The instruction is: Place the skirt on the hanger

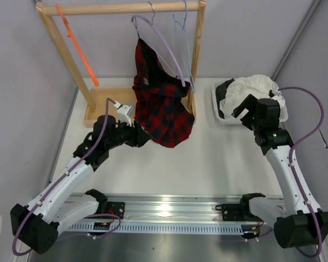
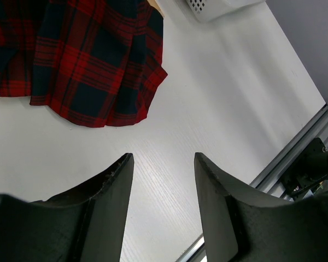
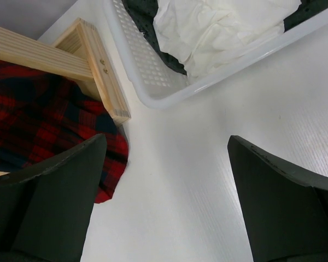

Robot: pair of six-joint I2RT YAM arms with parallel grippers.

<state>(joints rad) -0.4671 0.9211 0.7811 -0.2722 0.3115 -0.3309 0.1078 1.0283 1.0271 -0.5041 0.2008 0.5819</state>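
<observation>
Right tool (image 3: 167, 139) near crumpled white skirt (image 3: 218, 27)

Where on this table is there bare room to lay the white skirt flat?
Bare tabletop lies between the plaid garment, the basket and the metal rail. Crowded: the rack base under the plaid garment, and the basket, full with the skirt and dark cloth.

White, thin skirt (image 1: 257, 87), crumpled into a puffy heap at upper right of the top view, piled in a white basket (image 1: 217, 112) and bulging above its rim; creased folds at the top edge of the right wrist view. Thin, bright orange hanger (image 1: 79, 52), hooked over the wooden rail (image 1: 126, 7) at upper left, slanting down toward the right.
</observation>
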